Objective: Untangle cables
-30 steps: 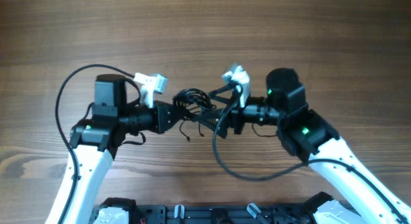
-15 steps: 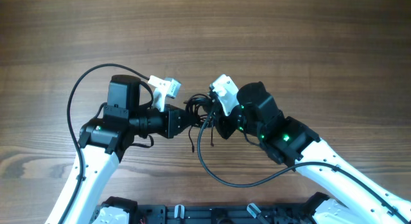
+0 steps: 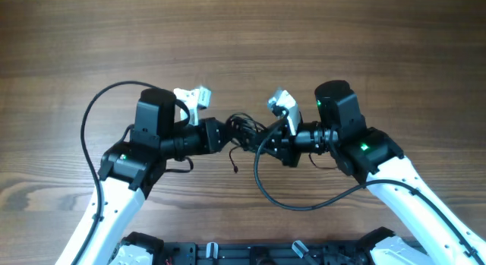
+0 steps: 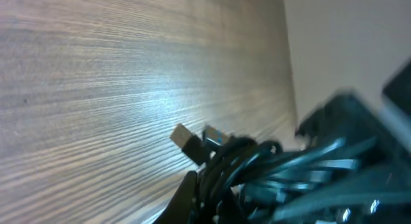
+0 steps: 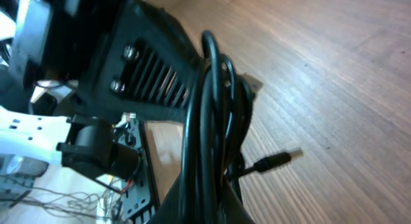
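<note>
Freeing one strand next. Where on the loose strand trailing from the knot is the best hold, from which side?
Probably just above its plug end, coming from the robot's side: the loose strand trails clear of the knot there, while the left end effector and right end effector flank it.

You've got two grippers, left gripper (image 3: 226, 134) and right gripper (image 3: 267, 139), one cable knot (image 3: 244, 128), strands too bunched to count, one counter (image 3: 243, 37).

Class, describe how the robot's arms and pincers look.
The left arm and right arm have white shells and black joints. The left pincer and right pincer are black, with white cameras. A thick black cord loops off each; green lights glow.
</note>
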`<state>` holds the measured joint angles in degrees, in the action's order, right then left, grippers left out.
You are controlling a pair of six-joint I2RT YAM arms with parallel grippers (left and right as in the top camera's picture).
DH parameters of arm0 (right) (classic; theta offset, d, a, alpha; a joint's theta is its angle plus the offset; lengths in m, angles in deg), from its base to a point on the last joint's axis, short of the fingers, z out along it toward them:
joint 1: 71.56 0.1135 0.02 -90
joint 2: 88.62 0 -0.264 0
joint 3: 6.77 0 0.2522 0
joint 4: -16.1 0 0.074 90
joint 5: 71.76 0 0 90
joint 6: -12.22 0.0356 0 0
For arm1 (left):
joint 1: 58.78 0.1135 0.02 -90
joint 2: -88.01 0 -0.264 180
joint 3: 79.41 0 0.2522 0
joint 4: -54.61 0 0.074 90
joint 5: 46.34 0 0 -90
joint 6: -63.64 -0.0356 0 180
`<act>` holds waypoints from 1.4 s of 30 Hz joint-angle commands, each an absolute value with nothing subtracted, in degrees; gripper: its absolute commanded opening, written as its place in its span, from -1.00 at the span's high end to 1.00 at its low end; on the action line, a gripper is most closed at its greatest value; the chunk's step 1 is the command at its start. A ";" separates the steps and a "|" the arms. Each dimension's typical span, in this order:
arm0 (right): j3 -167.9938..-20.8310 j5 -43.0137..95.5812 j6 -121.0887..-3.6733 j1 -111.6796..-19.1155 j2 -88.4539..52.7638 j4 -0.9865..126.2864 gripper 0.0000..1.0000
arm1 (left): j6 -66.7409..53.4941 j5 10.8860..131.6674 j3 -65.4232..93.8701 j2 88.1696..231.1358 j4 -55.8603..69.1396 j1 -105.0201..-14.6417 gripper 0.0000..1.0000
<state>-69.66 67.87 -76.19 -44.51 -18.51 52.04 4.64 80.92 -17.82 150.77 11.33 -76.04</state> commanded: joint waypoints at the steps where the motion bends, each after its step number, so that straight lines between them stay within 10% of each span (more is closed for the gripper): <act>1: -69.66 64.89 -74.82 -44.12 -21.00 60.13 0.85 | 17.65 54.49 -17.93 151.86 14.76 -72.02 0.92; 7: -69.66 54.64 -66.03 -44.12 -21.03 54.33 -0.47 | 15.88 54.45 -17.93 151.86 11.35 -72.02 0.92; 9: -69.66 54.66 -63.45 -44.12 -21.03 50.84 -0.57 | 15.86 54.47 -17.93 151.86 10.56 -72.02 0.92; 25: -69.66 26.58 -83.84 -32.56 -14.07 43.62 0.09 | 0.82 76.76 -17.93 151.86 14.28 -72.02 0.92; 30: -69.66 26.73 -83.80 -32.49 -10.16 40.98 0.21 | 0.91 81.05 -17.93 151.86 14.32 -72.04 0.92; 36: -69.66 27.39 -83.36 -30.81 -8.20 41.04 0.91 | 4.34 81.77 -17.93 151.86 15.85 -72.04 0.92; 42: -69.66 29.16 -70.21 -31.90 -10.27 41.70 0.91 | 5.52 81.53 -17.93 151.88 17.25 -72.06 0.92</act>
